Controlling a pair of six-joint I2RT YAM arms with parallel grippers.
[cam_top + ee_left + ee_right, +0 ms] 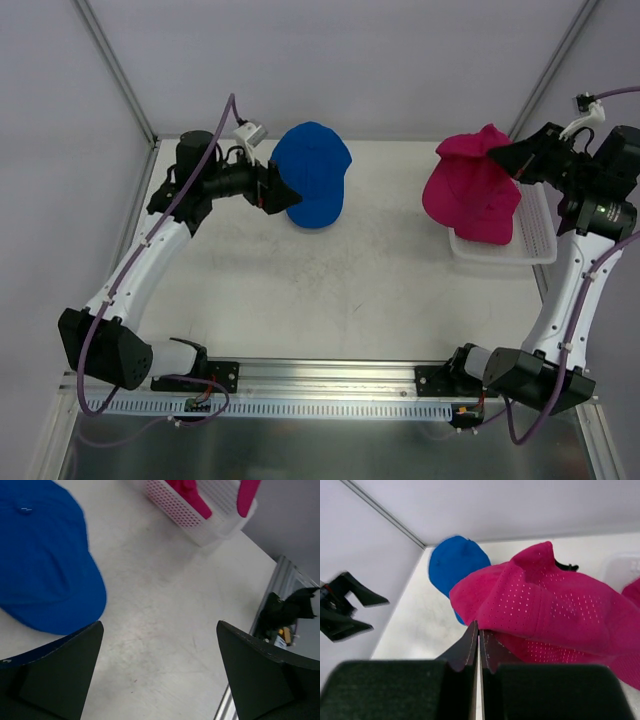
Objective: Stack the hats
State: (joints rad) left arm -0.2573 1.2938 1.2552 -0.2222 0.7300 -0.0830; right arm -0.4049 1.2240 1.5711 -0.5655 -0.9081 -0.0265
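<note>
A royal blue hat (312,185) lies on the table at the back left, also seen in the left wrist view (40,565) and the right wrist view (455,562). My left gripper (285,190) is open just left of it, its fingers (60,675) wide apart over bare table (159,627). A magenta pink hat (470,190) is pulled up into a peak above the left end of the white tray (535,250). My right gripper (500,155) is shut on this hat's fabric edge (479,630). More pink fabric (632,587) shows beside it in the tray.
The perforated white tray (200,520) stands at the back right, near the right wall. Grey walls and a metal frame post (115,65) close in the back and sides. An aluminium rail (330,390) with both arm bases runs along the near edge.
</note>
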